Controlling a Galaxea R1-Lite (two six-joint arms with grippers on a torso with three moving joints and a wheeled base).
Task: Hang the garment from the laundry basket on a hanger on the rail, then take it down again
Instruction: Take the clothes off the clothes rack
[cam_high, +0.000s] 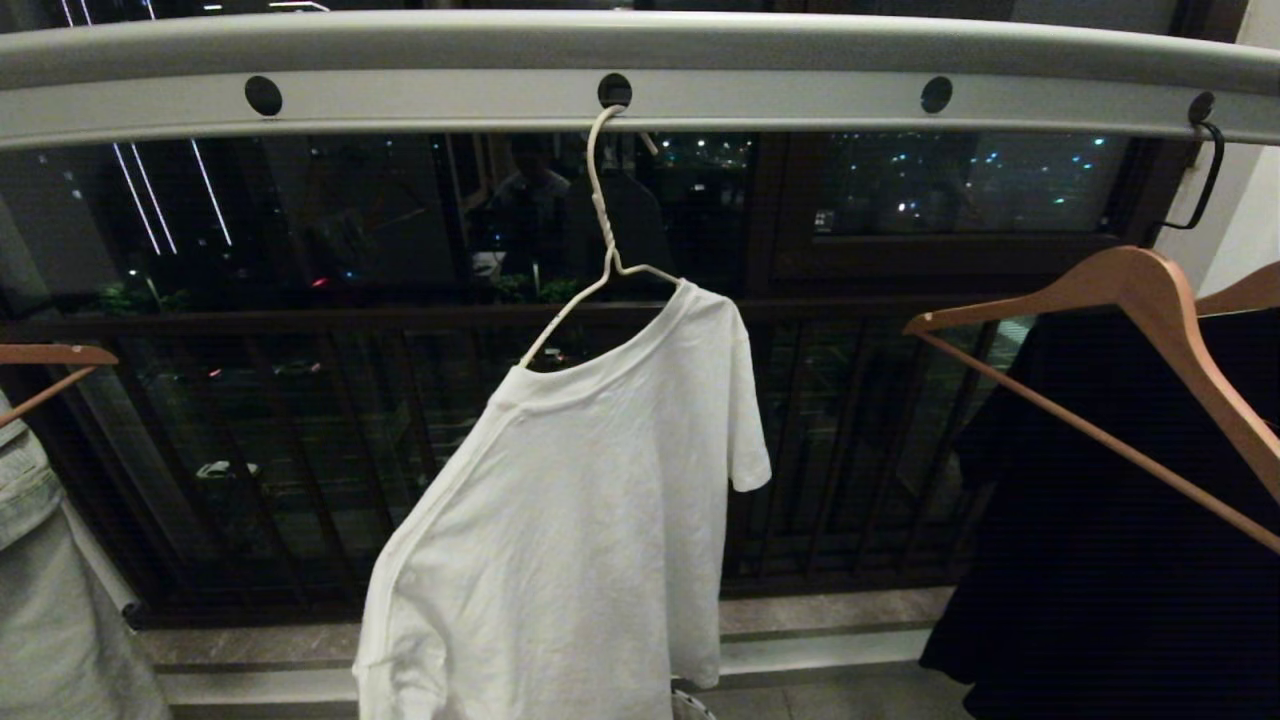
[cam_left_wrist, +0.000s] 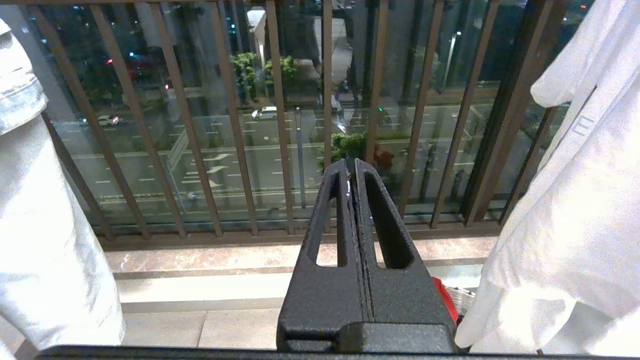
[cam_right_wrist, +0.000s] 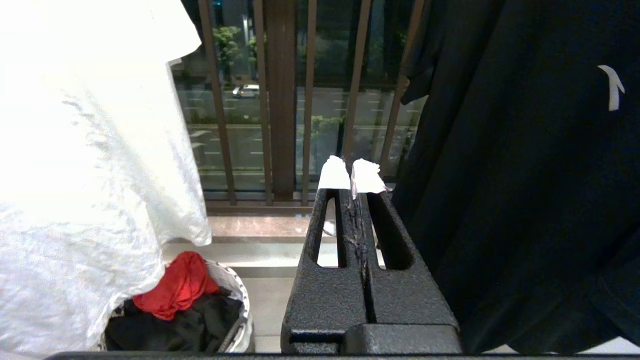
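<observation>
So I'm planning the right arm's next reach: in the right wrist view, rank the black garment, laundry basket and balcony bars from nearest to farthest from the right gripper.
From the right gripper:
1. Black garment, hanging right beside the fingers.
2. Laundry basket, low on the floor under the white T-shirt.
3. Balcony bars, straight ahead, beyond the ledge.
</observation>
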